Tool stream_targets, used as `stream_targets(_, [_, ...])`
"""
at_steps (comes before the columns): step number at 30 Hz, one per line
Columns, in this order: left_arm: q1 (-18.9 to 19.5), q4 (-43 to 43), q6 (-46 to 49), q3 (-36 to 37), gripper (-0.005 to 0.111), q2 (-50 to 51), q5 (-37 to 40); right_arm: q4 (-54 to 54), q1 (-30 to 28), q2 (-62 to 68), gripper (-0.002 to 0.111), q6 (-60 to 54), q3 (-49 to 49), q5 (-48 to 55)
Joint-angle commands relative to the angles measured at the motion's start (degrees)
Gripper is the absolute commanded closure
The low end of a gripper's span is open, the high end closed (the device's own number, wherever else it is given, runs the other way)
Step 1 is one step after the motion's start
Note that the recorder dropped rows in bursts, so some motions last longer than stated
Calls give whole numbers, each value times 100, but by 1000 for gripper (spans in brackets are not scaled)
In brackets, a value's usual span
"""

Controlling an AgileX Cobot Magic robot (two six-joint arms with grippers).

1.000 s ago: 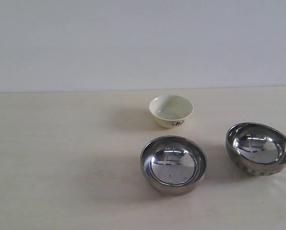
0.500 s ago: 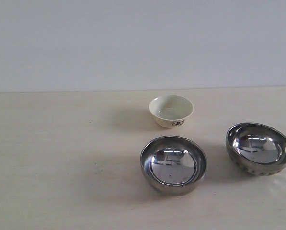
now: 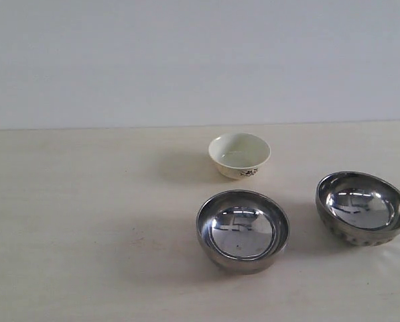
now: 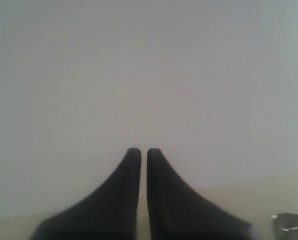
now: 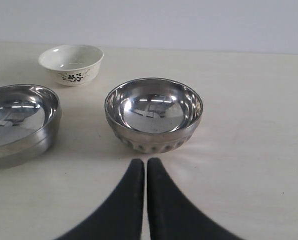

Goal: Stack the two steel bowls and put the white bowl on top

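Observation:
Two steel bowls stand apart on the pale table: one near the middle (image 3: 243,230) and a dimpled one at the right (image 3: 363,208). Behind them stands the white bowl (image 3: 239,155), cream with a dark floral mark, upright. No arm shows in the exterior view. My right gripper (image 5: 146,162) is shut with nothing in it, just short of the dimpled steel bowl (image 5: 154,113); the other steel bowl (image 5: 20,121) lies to the left of it and the white bowl (image 5: 71,64) beyond. My left gripper (image 4: 144,152) is shut and empty, facing the wall, with a steel rim (image 4: 291,225) at the frame's corner.
A plain pale wall (image 3: 186,60) rises behind the table (image 3: 86,221). The table's left half holds nothing but faint shadows.

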Motion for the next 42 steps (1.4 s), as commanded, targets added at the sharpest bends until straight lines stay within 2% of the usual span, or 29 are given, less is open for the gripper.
stream_targets(1, [1078, 26, 6, -44, 103, -13, 37, 0, -7, -29, 108, -9, -4, -51])
stream_targets(2, [1422, 26, 6, -44, 103, -13, 37, 0, -7, -29, 108, -9, -4, -51])
stream_targets(3, [1554, 26, 6, -44, 103, -13, 37, 0, -7, -29, 108, -9, -4, -51])
stream_targets(7, [1843, 26, 6, -44, 103, -13, 37, 0, -7, -29, 108, -9, -4, -51])
stream_targets(27, [1863, 26, 6, 45, 103, -13, -13, 0, -7, -29, 108, -9, -4, -51])
stream_targets(32, [1863, 26, 6, 559, 103, -13, -1855, 0, -7, -29, 108, -9, -4, -51])
stream_targets(36, [1863, 26, 21, 746, 103, -13, -1931, 0, -7, -29, 108, -9, -4, -51])
stream_targets(42, [1863, 10, 21, 1432, 103, -13, -3009, 0, -7, -29, 108, -9, -4, -51])
